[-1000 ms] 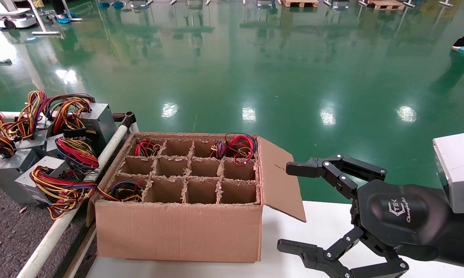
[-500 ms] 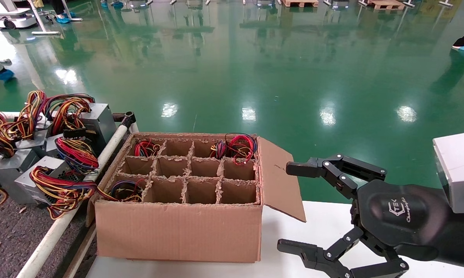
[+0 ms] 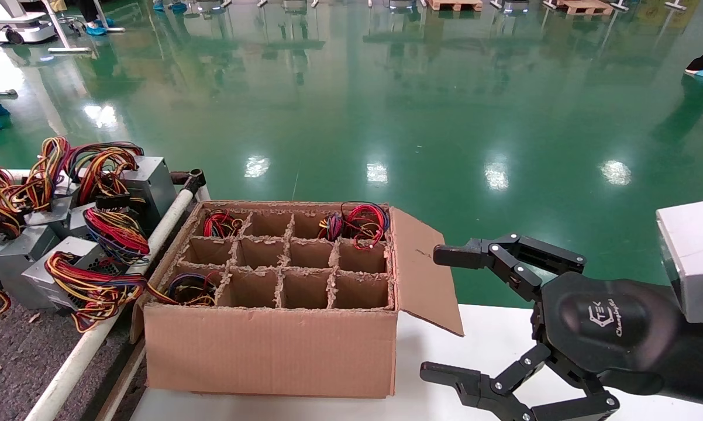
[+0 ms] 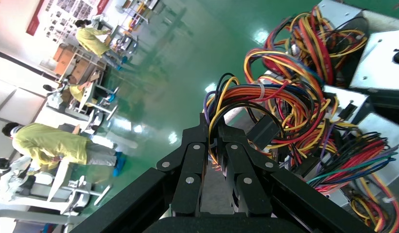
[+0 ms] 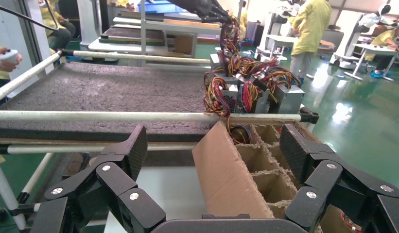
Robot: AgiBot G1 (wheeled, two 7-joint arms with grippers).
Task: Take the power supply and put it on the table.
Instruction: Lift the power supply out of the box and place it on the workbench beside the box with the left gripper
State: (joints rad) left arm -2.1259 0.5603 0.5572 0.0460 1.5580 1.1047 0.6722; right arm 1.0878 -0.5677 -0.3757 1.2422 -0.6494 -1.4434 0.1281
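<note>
Several grey power supplies (image 3: 65, 263) with coloured wire bundles lie clustered on the dark grey table (image 3: 12, 362) at the left. My left gripper (image 4: 214, 131) is out of the head view, over that cluster. It is shut on a loop of yellow, black and purple wires (image 4: 255, 97) belonging to one power supply. I cannot tell which unit those wires run to. From the right wrist view the left arm (image 5: 202, 7) reaches down with wires (image 5: 229, 34) hanging under it. My right gripper (image 3: 439, 313) hangs open and empty over the white tabletop beside the box.
A cardboard box (image 3: 269, 345) with divider cells stands on the white tabletop (image 3: 492, 339). Wires show in three cells (image 3: 357, 222), (image 3: 220, 223), (image 3: 190, 287). Its side flap (image 3: 424, 275) leans toward my right gripper. A white tube rail (image 3: 94, 339) edges the table.
At the far left of the head view the wires and the nearest grey unit have shifted slightly. A person's feet moved on the floor behind. The right gripper stayed still.
</note>
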